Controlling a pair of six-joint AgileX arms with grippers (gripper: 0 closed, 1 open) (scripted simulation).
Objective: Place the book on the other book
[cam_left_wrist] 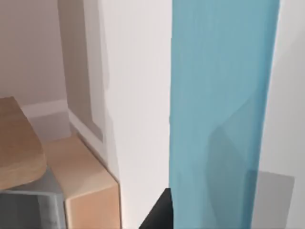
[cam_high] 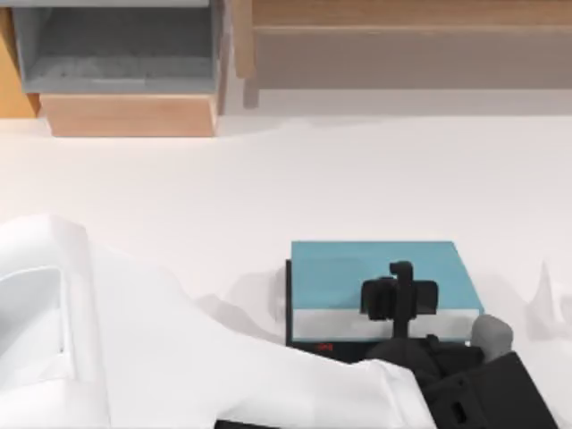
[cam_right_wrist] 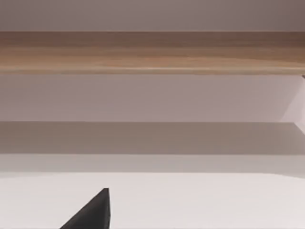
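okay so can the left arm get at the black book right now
Probably not. The blue book lies on the black book, leaving just its edge exposed, and the left gripper sits over the blue cover.

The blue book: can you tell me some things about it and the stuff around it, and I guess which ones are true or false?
1. The blue book lies on top of the black book. True.
2. The black book has green letters. False: its letters are red.
3. The left arm's gripper is above the blue book. True.
4. The books sit inside the wooden shelf. False: they lie on the white table, toward its near right.
5. The blue book stands upright. False: it lies flat.
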